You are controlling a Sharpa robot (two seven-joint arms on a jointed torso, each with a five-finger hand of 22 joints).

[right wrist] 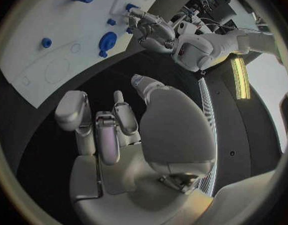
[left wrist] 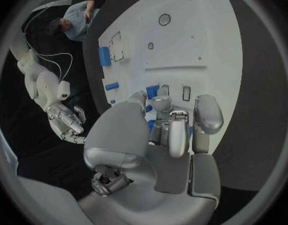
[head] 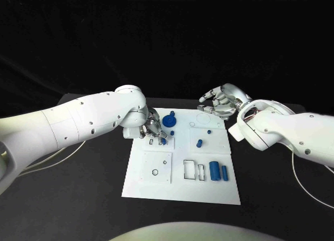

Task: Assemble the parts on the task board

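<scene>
Matte black table (head: pixel 80 201) bears a flat white task board (head: pixel 181 193) with cylindrical blue parts (head: pixel 214 172).

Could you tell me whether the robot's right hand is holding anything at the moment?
No, it is empty. The right hand hovers at the task board's far right corner, fingers loosely curled; the right wrist view shows nothing in them.

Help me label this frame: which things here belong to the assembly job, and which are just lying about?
Part of the job:
- task board
- two blue cylinders side by side on the board's near right
- round blue part at its far end
- small blue part mid-board
- left hand, fingers down on the board
- right hand, off the board's far corner

Just there:
- black table
- white cables
</scene>
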